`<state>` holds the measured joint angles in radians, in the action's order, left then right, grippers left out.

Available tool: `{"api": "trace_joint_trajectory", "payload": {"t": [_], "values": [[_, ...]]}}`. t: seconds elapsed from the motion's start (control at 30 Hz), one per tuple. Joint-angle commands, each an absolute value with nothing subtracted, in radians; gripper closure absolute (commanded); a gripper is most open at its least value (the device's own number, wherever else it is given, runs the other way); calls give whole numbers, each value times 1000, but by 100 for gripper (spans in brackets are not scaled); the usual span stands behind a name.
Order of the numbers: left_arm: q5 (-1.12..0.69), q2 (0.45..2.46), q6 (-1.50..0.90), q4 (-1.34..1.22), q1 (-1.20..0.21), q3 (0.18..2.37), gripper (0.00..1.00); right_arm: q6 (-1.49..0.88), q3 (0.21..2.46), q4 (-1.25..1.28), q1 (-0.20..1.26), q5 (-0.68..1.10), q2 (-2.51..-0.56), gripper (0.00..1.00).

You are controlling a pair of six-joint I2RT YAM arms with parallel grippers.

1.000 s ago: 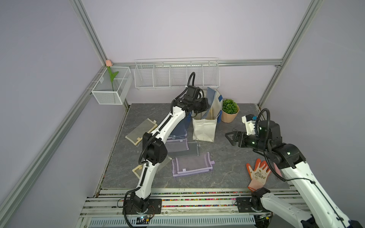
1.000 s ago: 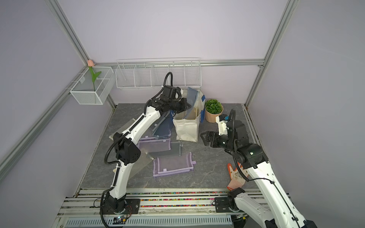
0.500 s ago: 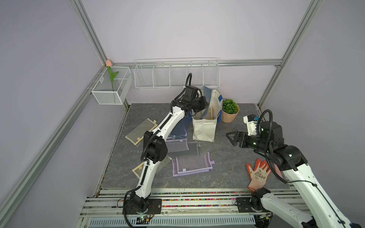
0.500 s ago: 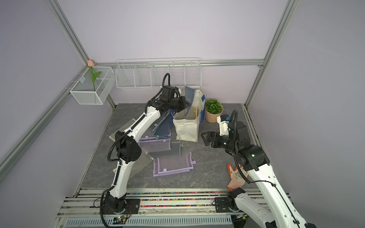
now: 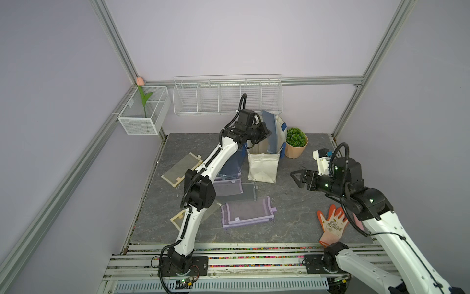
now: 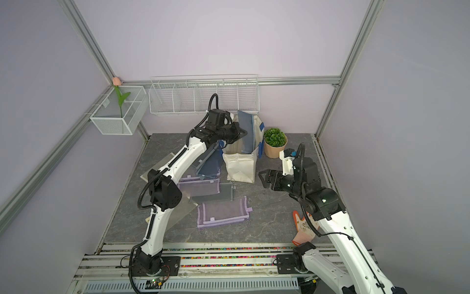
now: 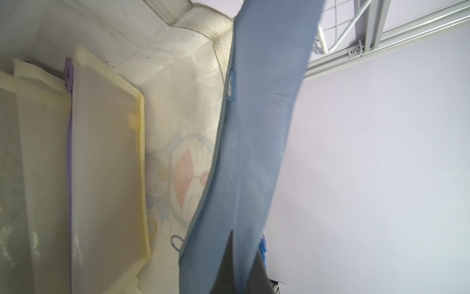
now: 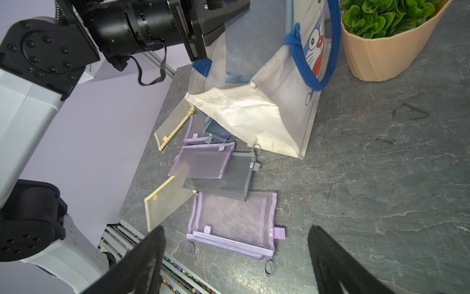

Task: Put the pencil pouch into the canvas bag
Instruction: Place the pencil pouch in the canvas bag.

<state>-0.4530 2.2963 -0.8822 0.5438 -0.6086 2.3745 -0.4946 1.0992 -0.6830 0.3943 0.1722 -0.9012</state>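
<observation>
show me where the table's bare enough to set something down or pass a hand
Bare table runs from the canvas bag and plant pot forward to the glove, right of the purple pouch; the right gripper hovers open above it. The back-left corner behind the beige pouch is also free. Crowded: overlapping pouches left of the bag, under the left arm.

Potted plant, orange glove, wire basket

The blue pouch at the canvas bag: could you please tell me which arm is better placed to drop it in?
Left. The left gripper is shut on the blue pouch, whose lower end sits inside the canvas bag. The right gripper is open, empty and off beside the bag.
</observation>
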Motion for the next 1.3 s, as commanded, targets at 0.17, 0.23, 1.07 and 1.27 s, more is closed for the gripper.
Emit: {"api": "trace_joint_trajectory", "payload": {"t": [0.17, 0.23, 1.07, 1.27], "values": [[-430, 2261, -872, 560, -604, 2349, 100, -514, 1080, -669, 389, 150, -864, 11], [-429, 2273, -857, 579, -605, 2333, 100, -514, 1080, -673, 389, 144, -860, 11], [-180, 2136, -546, 913, -604, 2405, 44, -514, 1049, -702, 390, 112, -845, 11], [-136, 1782, -493, 896, -620, 1991, 39, -525, 998, -701, 405, 139, -901, 11]]}}
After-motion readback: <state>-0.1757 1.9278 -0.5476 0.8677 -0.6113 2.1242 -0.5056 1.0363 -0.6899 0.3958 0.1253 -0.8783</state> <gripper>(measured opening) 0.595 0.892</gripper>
